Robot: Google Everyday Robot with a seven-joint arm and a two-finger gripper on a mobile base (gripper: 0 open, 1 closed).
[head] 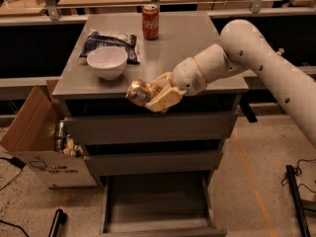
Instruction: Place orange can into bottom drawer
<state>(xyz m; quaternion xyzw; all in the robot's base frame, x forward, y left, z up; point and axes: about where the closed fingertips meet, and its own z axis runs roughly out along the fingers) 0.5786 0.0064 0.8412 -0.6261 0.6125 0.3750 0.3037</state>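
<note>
My gripper (150,95) is shut on the orange can (139,92), a small can with a mottled orange-and-tan label. It holds the can on its side in the air, just in front of the cabinet's front edge and above the drawer fronts. The bottom drawer (158,220) is pulled open below, a plain grey tray with a flat floor and nothing in it. The white arm reaches in from the upper right.
On the grey cabinet top (197,48) stand a white bowl (106,61), a dark snack bag (109,42) and a red cola can (150,20). Two shallower grey drawers (153,127) are shut. An open cardboard box (42,142) with items stands on the floor at the left.
</note>
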